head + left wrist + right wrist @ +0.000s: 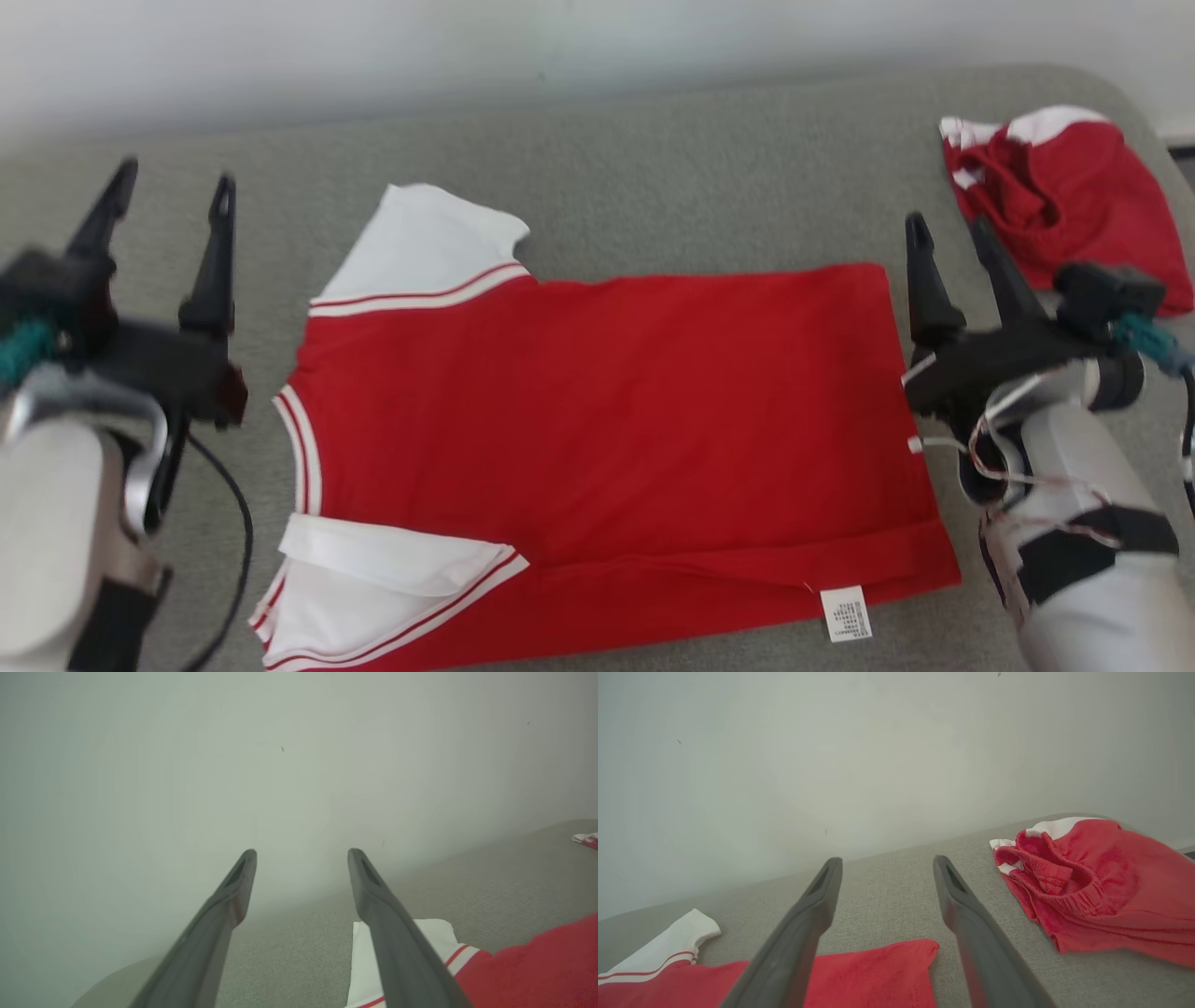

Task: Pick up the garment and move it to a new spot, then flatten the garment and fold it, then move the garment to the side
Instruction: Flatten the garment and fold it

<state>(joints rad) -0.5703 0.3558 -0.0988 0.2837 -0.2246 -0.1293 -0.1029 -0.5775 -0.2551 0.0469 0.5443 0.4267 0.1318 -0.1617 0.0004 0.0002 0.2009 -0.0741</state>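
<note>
left gripper (175, 177) and right gripper (945, 224) hang wide, empty, flanking the flat garment (597, 401) — folding seems next, needing pinched edges.

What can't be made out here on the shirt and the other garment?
- Label print: too small, head view.
- Red shirt lower sleeve: cut off by the head view's bottom edge.
- Crumpled red garment: near edge hidden behind the right gripper in head view; cut by right wrist view's edge.
- Left wrist view: left gripper finger covers the shirt's sleeve.
</note>
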